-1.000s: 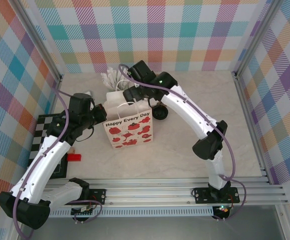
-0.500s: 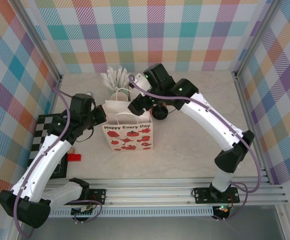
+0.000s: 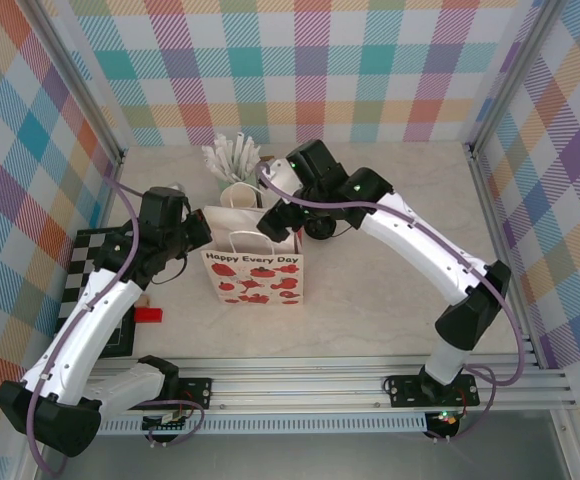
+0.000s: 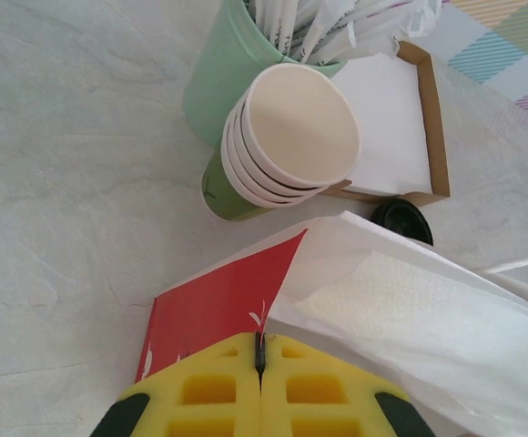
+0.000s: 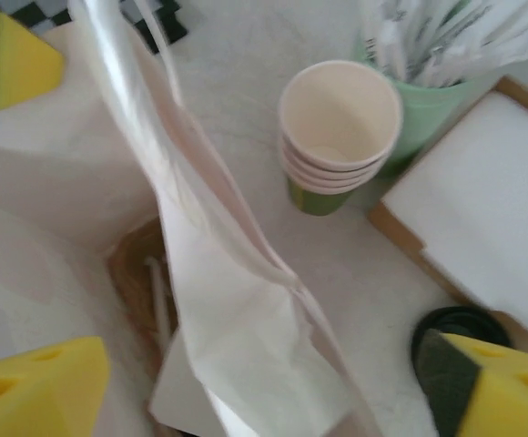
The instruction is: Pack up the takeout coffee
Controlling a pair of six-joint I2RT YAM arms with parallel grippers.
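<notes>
Top view: you have the bag [image 3: 255,265] at centre, mat [image 3: 80,257] to its left. Left wrist view: cup stack [image 4: 287,146] above the bag, napkin box [image 4: 396,127] right of it.

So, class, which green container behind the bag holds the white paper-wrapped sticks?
The taller pale-green cup; the darker green stack of cups beside it shows an empty cream inside.
</notes>
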